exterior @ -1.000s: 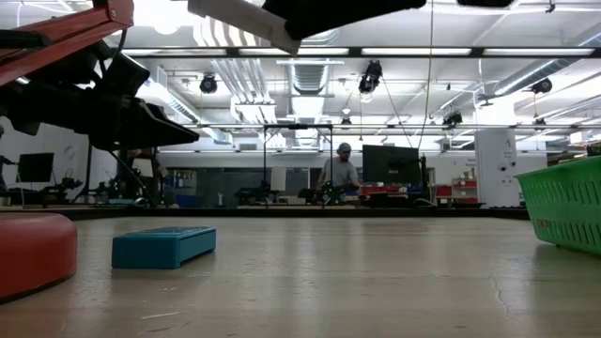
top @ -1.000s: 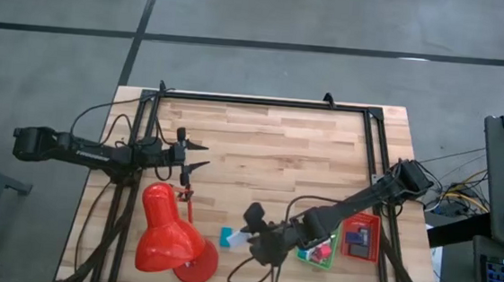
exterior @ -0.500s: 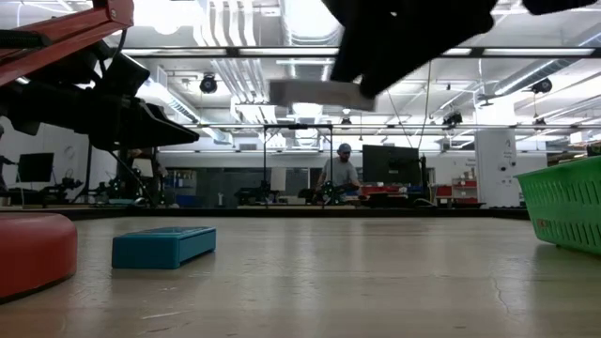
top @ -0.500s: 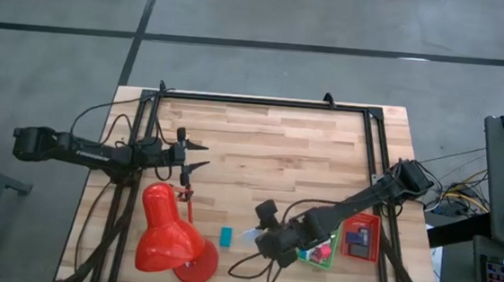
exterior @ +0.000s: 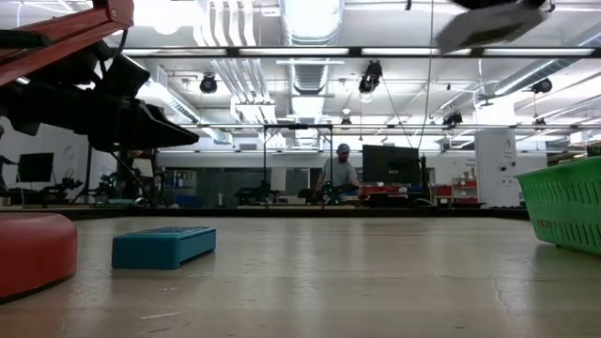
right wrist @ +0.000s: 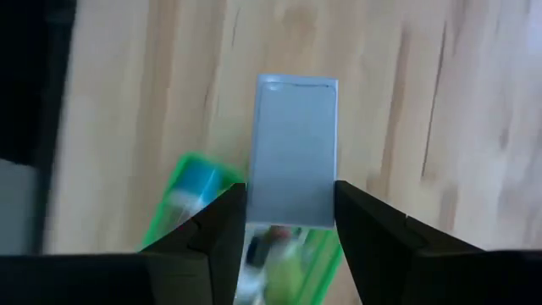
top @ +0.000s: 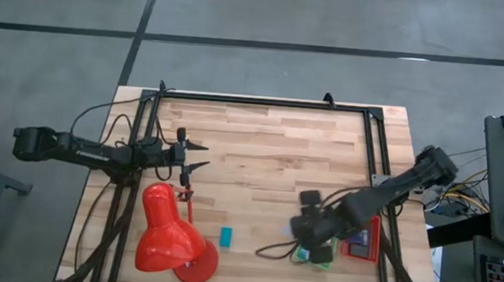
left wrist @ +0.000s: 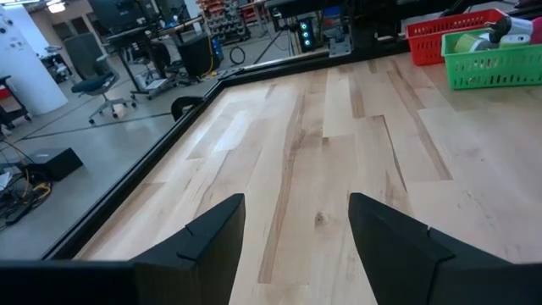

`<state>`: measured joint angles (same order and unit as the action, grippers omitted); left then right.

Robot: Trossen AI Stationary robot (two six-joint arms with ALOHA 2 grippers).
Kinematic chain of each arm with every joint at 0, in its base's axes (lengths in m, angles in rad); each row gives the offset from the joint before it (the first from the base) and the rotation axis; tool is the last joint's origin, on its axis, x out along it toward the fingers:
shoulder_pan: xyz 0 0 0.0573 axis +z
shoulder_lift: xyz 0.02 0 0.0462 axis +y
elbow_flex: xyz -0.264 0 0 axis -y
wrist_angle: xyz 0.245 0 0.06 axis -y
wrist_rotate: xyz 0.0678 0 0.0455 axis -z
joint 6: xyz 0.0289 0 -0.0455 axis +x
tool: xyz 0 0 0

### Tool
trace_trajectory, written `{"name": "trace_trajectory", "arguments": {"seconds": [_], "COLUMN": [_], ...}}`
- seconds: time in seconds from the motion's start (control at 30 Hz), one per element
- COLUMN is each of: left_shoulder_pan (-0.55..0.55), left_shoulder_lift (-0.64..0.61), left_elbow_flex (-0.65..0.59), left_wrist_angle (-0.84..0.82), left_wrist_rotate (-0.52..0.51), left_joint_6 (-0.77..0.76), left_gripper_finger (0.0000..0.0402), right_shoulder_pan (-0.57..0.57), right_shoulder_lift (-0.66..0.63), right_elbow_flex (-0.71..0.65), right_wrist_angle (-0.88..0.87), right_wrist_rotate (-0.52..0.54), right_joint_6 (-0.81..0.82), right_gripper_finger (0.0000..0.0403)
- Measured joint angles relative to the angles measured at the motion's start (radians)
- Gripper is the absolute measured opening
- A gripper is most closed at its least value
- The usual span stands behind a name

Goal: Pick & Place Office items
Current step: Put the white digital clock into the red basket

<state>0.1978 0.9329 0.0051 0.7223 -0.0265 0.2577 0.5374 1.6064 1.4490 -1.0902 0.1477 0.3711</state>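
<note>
My right gripper (top: 304,228) is shut on a flat white eraser-like block (right wrist: 292,144), high above the table beside the green tray (top: 317,252). The block also shows at the top of the low view (exterior: 490,24). A teal block (top: 225,236) lies flat on the table near the red lamp; it also shows in the low view (exterior: 164,246). My left gripper (top: 204,155) is open and empty above the table's left part, its fingers (left wrist: 212,241) wide apart. My right gripper pinches the white block between its two fingers, on the block's two long sides near its rear end (right wrist: 262,203). The rest of the block sticks out past the fingertips. The block is lifted clear of the table, nearly level, above the green tray's edge (right wrist: 190,199).
A big red desk lamp (top: 168,238) stands at the near left, its base (exterior: 33,253) close to the teal block. A red tray (top: 363,240) stands right of the green tray, both holding small items. Bare wood fills the table's middle and far part.
My right gripper has carried the white block from beside the teal block toward the table's right edge, up to the green tray. The block stays clear of the table. The teal block has stayed where it was.
</note>
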Motion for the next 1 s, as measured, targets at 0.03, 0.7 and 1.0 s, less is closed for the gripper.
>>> {"name": "trace_trajectory", "arguments": {"seconds": [0.03,0.7,1.0], "left_shoulder_pan": [0.0,0.0,0.0], "left_shoulder_lift": [0.0,-0.001,-0.001], "left_elbow_flex": [0.0,0.0,0.0], "left_wrist_angle": [0.0,-0.006,-0.005], "left_wrist_rotate": [0.0,0.0,0.0], "left_joint_6": [0.0,0.0,0.0], "left_gripper_finger": [0.0218,0.0218,0.0218], "right_shoulder_pan": [0.002,0.331,0.544], "right_shoulder_lift": [-0.027,-0.259,-0.255], "right_elbow_flex": [0.0,-0.062,-0.202], "right_wrist_angle": [-0.038,-0.423,-0.386], "right_wrist_rotate": [-0.024,-0.075,-0.069], "right_joint_6": [0.051,0.506,0.869], "right_gripper_finger": [0.0165,0.0161,0.0167]}}
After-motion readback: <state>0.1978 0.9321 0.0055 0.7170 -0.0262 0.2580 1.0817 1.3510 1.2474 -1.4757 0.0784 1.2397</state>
